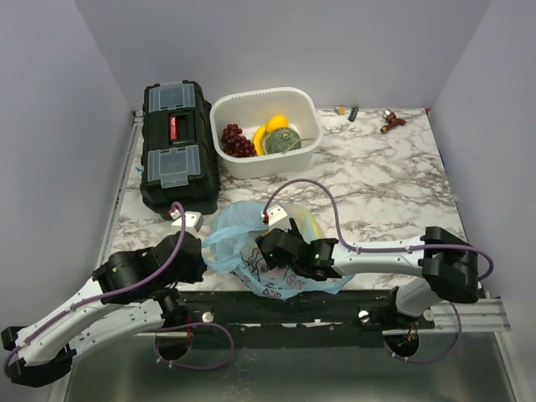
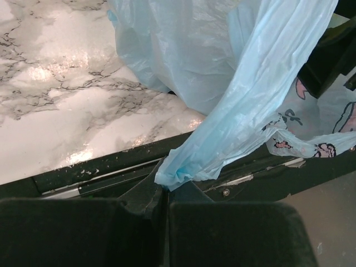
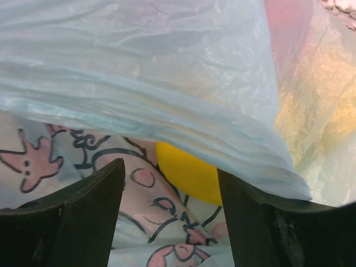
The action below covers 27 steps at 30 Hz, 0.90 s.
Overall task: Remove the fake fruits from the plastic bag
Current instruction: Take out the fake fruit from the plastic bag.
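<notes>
The plastic bag, thin light blue with a pink cartoon print, lies crumpled at the table's near edge. My left gripper is shut on a bunched strip of the bag, which stretches up and to the right from its tips. My right gripper is inside the bag's mouth, open, with a yellow fruit just ahead between its fingers, untouched. Bag film drapes over it. A red shape shows through the film. Grapes, a banana and a green melon lie in the tub.
A white tub stands at the back centre, with a black toolbox to its left. Small odds and ends lie at the back right. A black rail runs along the table's near edge under the bag.
</notes>
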{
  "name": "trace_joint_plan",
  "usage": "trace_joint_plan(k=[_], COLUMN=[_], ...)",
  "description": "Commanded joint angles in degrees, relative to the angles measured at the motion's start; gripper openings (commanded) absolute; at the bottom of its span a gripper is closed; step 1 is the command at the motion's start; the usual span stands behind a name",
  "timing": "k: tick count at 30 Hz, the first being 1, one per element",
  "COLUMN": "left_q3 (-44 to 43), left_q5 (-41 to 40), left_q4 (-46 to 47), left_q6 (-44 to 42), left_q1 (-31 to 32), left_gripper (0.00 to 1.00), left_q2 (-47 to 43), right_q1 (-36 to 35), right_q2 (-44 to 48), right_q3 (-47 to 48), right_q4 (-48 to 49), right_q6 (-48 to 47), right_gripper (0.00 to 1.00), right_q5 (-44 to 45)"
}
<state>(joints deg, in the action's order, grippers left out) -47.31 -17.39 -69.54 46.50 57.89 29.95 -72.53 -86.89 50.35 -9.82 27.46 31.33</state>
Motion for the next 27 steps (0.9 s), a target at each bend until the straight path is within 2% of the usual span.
trace_joint_plan(k=[1, 4, 6, 10, 19, 27], left_q3=[0.37, 0.36, 0.36, 0.36, 0.29, 0.37], left_q5=[-0.06, 0.07, 0.07, 0.05, 0.25, 0.34], left_q4=[-0.12, -0.15, -0.1, -0.1, -0.09, -0.03], left_q6=[-0.73, -0.79, -0.83, -0.88, -0.97, -1.14], left_q1=[0.12, 0.12, 0.12, 0.12, 0.12, 0.12], left_gripper=[0.0, 0.0, 0.0, 0.0, 0.0, 0.0], left_q2=[0.76, 1.13, 1.23, 1.67, 2.71, 2.73], right_q1=[-0.06, -0.06, -0.06, 0.0, -0.04, -0.05], right_q2=[-2.61, -2.17, -1.96, -1.93, -4.64, -11.75], right_q3=[1.8, 0.36, -0.12, -0.11, 2.09, 4.16], right_q4=[0.84, 1.66, 1.15, -1.79, -7.66, -5.86], right_q6=[-4.51, -8.82, -12.43, -16.36, -23.06, -25.44], right_gripper=[0.74, 0.82, 0.84, 0.88, 0.89, 0.85], right_q5=[4.89, 2.01, -1.18, -1.12, 0.45, 3.77])
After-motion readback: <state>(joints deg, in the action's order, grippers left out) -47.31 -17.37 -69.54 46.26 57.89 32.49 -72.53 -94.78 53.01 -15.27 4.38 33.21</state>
